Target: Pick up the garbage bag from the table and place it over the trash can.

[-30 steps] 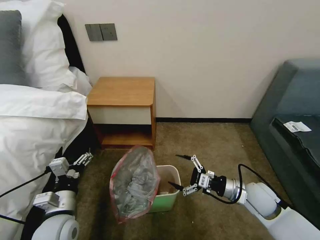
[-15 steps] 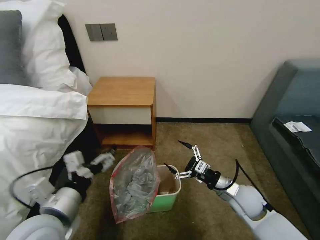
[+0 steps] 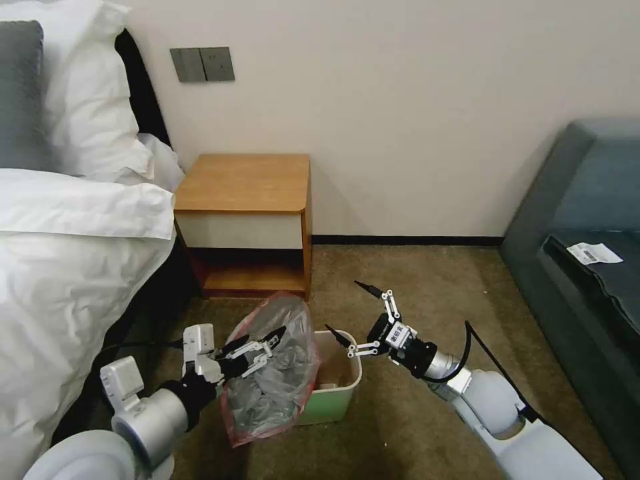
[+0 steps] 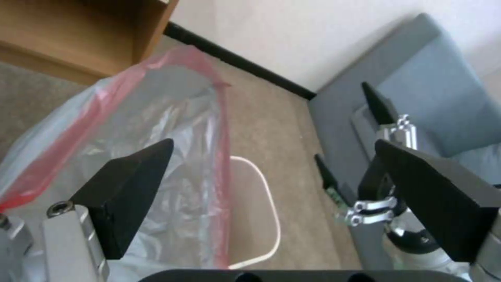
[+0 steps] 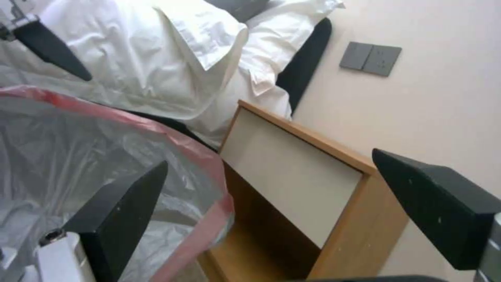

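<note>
Carpet [image 3: 413,280] carries the one trash can [image 3: 333,400], which stands in front of the one table [image 3: 243,183], near the table's front right corner. One garbage bag [image 3: 267,380] drapes the can's left end, standing tall with its long axis roughly upright and leaning a little, its pink-red rimmed mouth gaping toward the head camera, the rim running all round from near the table's lower shelf down to the bag's near end. The can's right half is uncovered, cream rim bare.

Two grippers are at work. The left gripper [image 3: 257,343] reaches in from the left with its fingers spread, tips against the bag's upper left side; it grips nothing that can be seen. The right gripper [image 3: 347,313] hovers over the can's right rim, fingers wide apart and empty, one tip above the carpet toward the table, the other just above the can's opening.

The left wrist view looks past its own two dark fingers [image 4: 130,188] down onto the bag's pink band [image 4: 222,156] and the can's cream rim [image 4: 264,184], with the right gripper [image 4: 355,149] farther off. The right wrist view adds the table's cream drawer front [image 5: 292,172], the white bedding [image 5: 156,58] and two grey wall switches [image 5: 370,58].
</note>
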Tool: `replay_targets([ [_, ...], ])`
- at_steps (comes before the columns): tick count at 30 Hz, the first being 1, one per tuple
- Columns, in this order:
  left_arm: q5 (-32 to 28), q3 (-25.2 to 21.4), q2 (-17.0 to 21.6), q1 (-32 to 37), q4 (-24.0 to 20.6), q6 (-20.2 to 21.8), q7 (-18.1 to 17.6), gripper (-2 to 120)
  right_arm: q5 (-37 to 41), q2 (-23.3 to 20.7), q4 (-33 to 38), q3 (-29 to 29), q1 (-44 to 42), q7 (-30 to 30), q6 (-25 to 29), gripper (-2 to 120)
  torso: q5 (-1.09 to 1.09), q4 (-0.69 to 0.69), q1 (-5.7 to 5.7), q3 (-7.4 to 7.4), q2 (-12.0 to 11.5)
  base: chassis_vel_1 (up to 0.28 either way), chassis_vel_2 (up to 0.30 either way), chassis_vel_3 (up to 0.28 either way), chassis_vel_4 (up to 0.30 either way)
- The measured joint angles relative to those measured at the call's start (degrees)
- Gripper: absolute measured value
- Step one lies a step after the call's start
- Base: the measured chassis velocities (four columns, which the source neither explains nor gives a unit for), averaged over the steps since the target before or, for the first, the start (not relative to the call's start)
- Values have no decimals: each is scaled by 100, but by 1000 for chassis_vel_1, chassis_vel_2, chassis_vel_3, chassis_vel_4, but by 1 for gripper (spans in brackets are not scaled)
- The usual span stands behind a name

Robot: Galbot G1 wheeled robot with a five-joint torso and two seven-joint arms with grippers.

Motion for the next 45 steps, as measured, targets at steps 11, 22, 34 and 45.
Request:
replay_targets([
  [11, 540, 64, -185, -267, 454, -16, 352, 97, -52, 87, 0, 37, -105, -36, 20, 100, 0, 0, 0, 0, 0, 0, 0, 0, 0],
  [22, 898, 183, -215, -587, 1276, -110, 483, 97, -53, 89, -27, 77, -141, -83, 40, 100, 0, 0, 0, 0, 0, 0, 0, 0, 0],
  [34, 1288, 520, -33, -694, 1879, -296, 544, 96, -51, 107, 28, 43, -126, -125, 41, 100, 0, 0, 0, 0, 0, 0, 0, 0, 0],
  [45, 1898, 1067, -31, -1086, 2563, -484, 555, 94, -81, 130, 96, 101, -242, -178, 45, 100, 5, -1, 0, 0, 0, 0, 0, 0, 0],
])
